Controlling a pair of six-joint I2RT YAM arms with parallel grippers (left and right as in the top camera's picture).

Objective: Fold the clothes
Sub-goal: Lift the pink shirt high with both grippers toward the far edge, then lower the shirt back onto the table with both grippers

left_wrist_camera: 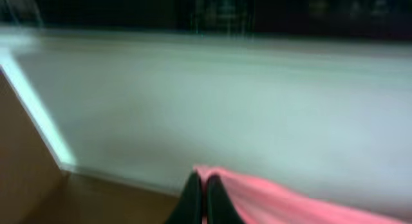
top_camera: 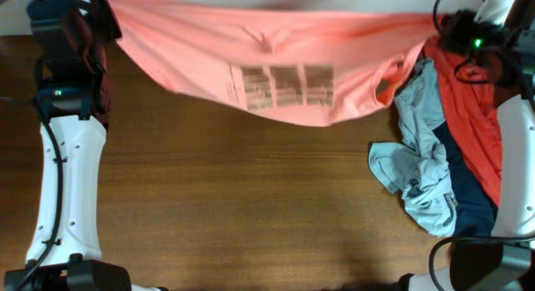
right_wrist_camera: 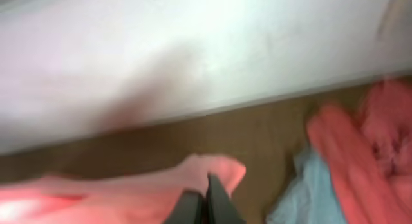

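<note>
Closure is noted on both sides: left hand (left_wrist_camera: 203, 195) and right hand (right_wrist_camera: 207, 197) are each pinched fully shut on an end of the salmon-pink shirt (top_camera: 267, 65), stretched between them along the far edge of the worktop (top_camera: 234, 207). Slip from so thin a pinch is judged likely, or snagging of the heaped garments (top_camera: 443, 157) just beside the right end. Open wood is seen toward the near side.

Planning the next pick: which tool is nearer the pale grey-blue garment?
Right. The right tool, clamped on the pink shirt's corner, sits just beyond the grey-blue garment's far end; the left tool grips the shirt's other corner, across the table.
</note>
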